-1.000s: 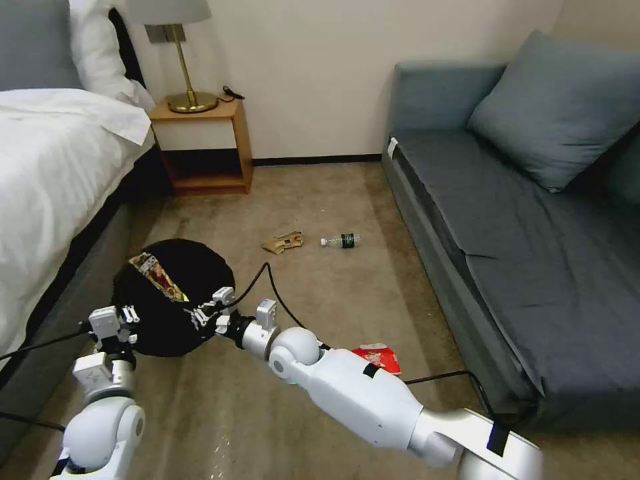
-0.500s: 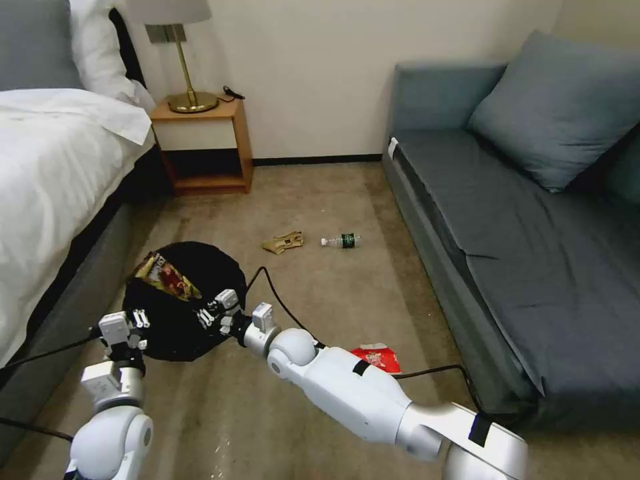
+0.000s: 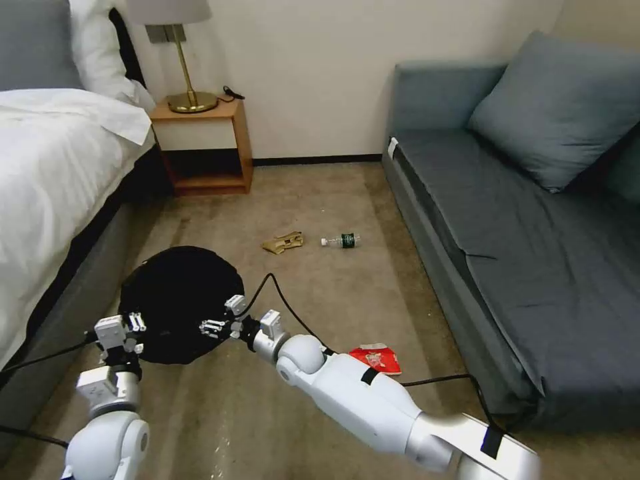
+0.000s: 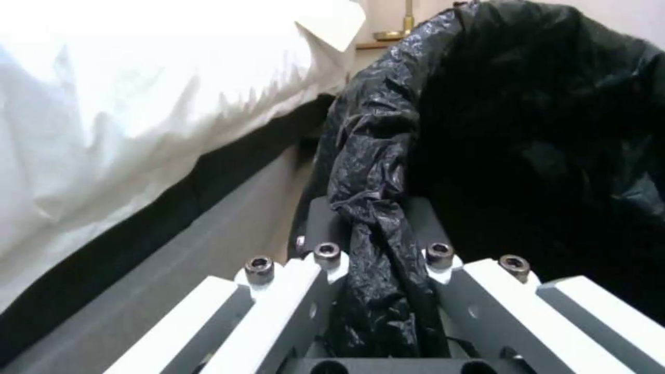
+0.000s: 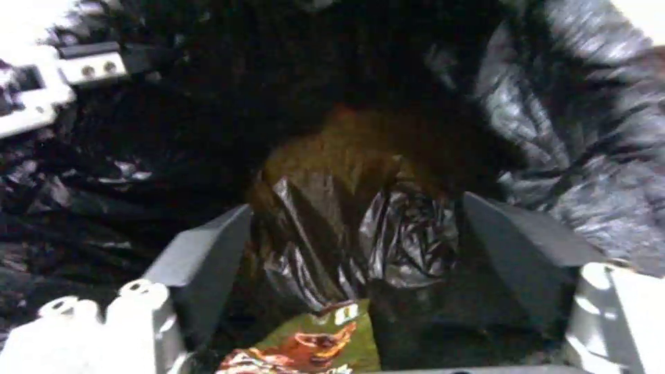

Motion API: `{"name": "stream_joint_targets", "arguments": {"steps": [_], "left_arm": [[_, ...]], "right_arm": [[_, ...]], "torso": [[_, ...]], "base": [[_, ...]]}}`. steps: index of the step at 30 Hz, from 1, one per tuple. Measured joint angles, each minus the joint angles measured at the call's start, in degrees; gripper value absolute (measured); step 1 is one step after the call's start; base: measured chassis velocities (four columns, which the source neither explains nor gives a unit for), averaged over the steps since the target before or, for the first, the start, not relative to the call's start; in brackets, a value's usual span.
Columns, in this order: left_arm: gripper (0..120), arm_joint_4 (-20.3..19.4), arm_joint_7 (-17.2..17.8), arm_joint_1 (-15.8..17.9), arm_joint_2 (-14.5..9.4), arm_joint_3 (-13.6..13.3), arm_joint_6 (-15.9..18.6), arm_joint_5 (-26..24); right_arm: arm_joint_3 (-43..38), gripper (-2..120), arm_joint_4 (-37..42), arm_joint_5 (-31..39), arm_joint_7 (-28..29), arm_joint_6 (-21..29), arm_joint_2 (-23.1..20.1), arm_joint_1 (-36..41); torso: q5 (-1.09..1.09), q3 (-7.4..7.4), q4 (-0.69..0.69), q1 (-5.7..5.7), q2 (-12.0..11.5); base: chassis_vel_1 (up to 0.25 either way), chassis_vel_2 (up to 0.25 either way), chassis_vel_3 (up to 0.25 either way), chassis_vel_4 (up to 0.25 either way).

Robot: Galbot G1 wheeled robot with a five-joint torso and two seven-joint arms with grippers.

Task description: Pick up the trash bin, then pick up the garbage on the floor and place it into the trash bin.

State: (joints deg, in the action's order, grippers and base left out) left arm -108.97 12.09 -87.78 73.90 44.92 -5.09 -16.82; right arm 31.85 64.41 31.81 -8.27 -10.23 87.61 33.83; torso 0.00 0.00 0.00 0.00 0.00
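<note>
No text, label or number is legible on anything here.

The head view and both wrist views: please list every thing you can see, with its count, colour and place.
trash bin: one, black bag lining, on the carpet beside the bed
snack packet: one, olive green and red, inside the bin
paper wrapper: one, tan, on the floor
bottle: one, clear, green label, beside the paper wrapper
snack bag: one, red, on the floor near the sofa
bed: one, white
nightstand: one, wooden
lamp: one, brass
sofa: one, grey-blue
left gripper: clamped on the bin's bag rim
right gripper: open over the bin
</note>
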Motion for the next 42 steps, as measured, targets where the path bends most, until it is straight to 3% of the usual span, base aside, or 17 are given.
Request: {"name": "stream_joint_targets", "arguments": {"steps": [5,15,19,21,24,27,28,30,32,42], "left_arm": [[7,0.59,0.76,0.26,-0.40,0.16,-0.15,-0.14],[7,2.28,1.34,0.33,-1.45,0.23,-1.14,-0.07],[7,2.47,1.48,-0.04,-1.84,0.47,-1.49,-0.06],[7,2.36,1.61,-0.33,-2.11,0.51,-1.55,-0.04],[7,2.03,1.72,-0.34,-2.17,0.45,-1.54,-0.02],[7,1.54,1.81,-0.29,-2.29,0.06,-1.54,0.10],[7,1.54,1.81,-0.29,-2.29,0.06,-1.54,0.10],[7,1.52,1.81,-0.33,-2.34,-0.18,-1.50,0.35],[7,1.53,1.81,-0.42,-2.35,-0.29,-1.48,0.55],[7,1.06,1.73,-1.44,-2.18,-0.50,-1.65,1.25]], "right_arm": [[-0.37,98,3.89,-1.02,1.97,-0.46,-2.71,0.30],[-3.53,100,10.84,-2.12,4.60,-0.50,-8.31,4.77],[-5.59,100,11.24,-4.58,5.08,0.45,-11.39,6.48],[-9.06,100,11.17,-10.29,4.57,3.64,-15.22,8.31],[-11.99,100,10.29,-14.15,2.05,4.98,-17.19,9.55],[-19.79,100,7.43,-23.77,-8.66,6.56,-20.20,12.69],[-19.79,100,7.43,-23.77,-8.66,6.56,-20.20,12.69],[-25.17,100,5.50,-31.33,-16.38,6.66,-21.63,15.06],[-28.38,100,4.37,-35.35,-20.03,6.42,-21.81,16.24],[-38.60,100,-1.11,-45.65,-26.85,4.73,-20.10,18.18]], "torso": [[0.01,0.00,0.00,0.00,0.00],[0.01,0.00,0.00,0.00,0.00],[0.01,0.00,0.00,0.00,0.00],[0.01,0.00,0.00,0.00,0.00],[0.01,0.00,0.00,0.00,0.00],[0.02,0.00,-0.02,0.00,0.00],[0.02,0.00,-0.02,0.00,0.00],[0.02,0.00,-0.02,0.00,0.00],[0.02,0.00,-0.02,0.00,0.00],[0.00,0.00,0.00,0.00,0.00]], "base": [[0.000,0.000,0.000,0.000],[0.000,0.000,0.000,0.000],[0.000,0.000,0.000,0.000],[0.000,0.000,0.000,0.000],[0.000,0.000,0.000,0.000],[0.000,0.000,0.000,0.000],[0.000,0.000,0.000,0.000],[0.000,0.000,0.000,0.000],[0.000,0.000,0.000,0.000],[0.000,0.000,0.000,0.000]]}}
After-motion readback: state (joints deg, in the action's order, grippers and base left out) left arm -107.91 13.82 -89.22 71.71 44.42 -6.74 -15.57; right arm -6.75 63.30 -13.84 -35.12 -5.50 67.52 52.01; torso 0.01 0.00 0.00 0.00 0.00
